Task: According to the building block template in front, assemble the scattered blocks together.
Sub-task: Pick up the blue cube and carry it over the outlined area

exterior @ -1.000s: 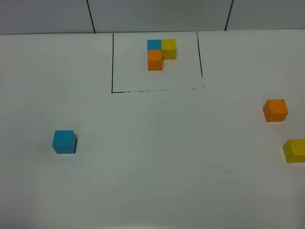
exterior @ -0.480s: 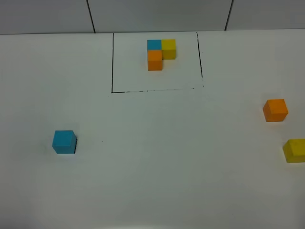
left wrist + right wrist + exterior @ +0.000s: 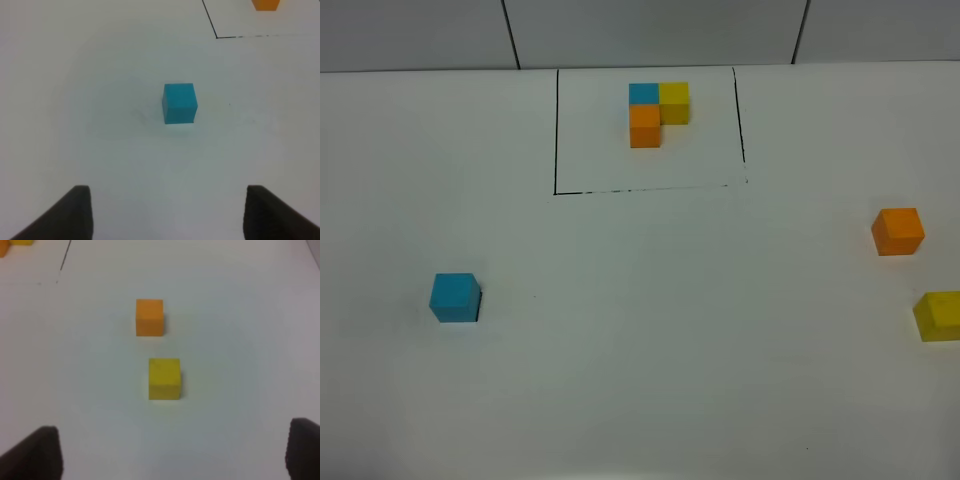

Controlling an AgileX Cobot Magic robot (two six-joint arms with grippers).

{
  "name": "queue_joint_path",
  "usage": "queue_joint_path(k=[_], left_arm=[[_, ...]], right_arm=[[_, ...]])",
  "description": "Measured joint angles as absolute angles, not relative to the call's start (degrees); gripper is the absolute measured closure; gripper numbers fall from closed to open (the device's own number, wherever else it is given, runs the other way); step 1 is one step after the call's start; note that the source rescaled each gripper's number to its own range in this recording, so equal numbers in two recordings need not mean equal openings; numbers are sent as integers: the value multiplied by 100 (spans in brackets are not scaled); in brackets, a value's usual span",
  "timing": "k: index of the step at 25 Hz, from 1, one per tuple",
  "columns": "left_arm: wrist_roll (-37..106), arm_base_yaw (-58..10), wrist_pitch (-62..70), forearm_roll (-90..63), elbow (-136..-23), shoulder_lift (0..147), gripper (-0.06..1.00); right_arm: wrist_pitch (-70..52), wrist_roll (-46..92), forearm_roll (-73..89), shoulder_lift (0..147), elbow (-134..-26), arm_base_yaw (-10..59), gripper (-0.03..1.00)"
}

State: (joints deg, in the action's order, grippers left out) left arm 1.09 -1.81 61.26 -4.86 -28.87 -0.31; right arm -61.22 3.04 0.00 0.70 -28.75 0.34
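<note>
The building block template (image 3: 658, 108) stood at the far side of the white table (image 3: 650, 350), inside a thin black rectangle (image 3: 556, 130) drawn on the surface. This frame held only the three template cubes. The blue one had the yellow one touching it on the right, and the orange one touched it on the near side, so they made an L. They were in the far half of the frame, and no loose cube was inside the line.

The blue cube (image 3: 455, 297) lay alone on the left part of the table, well apart from the frame. On the right part lay the orange cube (image 3: 897, 231), and the yellow cube (image 3: 939, 316) was near it, closer to the front and cut by the edge of the high view. These two did not touch.

The left gripper (image 3: 169, 214) was partly open and held nothing; the blue cube (image 3: 179, 103) lay ahead of it, between the lines of its two fingers. The right gripper (image 3: 172, 452) was spread and also empty, with the yellow cube (image 3: 164, 378) just ahead and the orange cube (image 3: 149, 317) beyond it.
</note>
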Motion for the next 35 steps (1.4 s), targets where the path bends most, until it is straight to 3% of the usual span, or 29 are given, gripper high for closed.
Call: queue_joint_path(k=[6, 8, 11, 14, 16, 28, 35], left_arm=[[109, -181, 6126, -486, -2887, -31, 55], [109, -181, 6126, -486, -2887, -31, 50], [109, -181, 6126, -486, -2887, 90, 29], [83, -181, 6119, -480, -2887, 498, 1], [0, -181, 6057, -434, -2966, 962, -5], [-251, -181, 5820, -272, -4839, 4970, -5], [-330, -181, 5464, -275, -5200, 7184, -5]], right_arm=[[-6122, 304, 0, 70, -2875, 34, 16], [-6122, 304, 0, 70, -2875, 34, 16], [-6122, 304, 0, 70, -2875, 34, 16], [-6122, 304, 0, 70, -2875, 34, 16], [-6122, 304, 0, 70, -2875, 34, 16], [-6122, 304, 0, 70, -2875, 34, 16], [-6122, 304, 0, 70, -2875, 34, 18]])
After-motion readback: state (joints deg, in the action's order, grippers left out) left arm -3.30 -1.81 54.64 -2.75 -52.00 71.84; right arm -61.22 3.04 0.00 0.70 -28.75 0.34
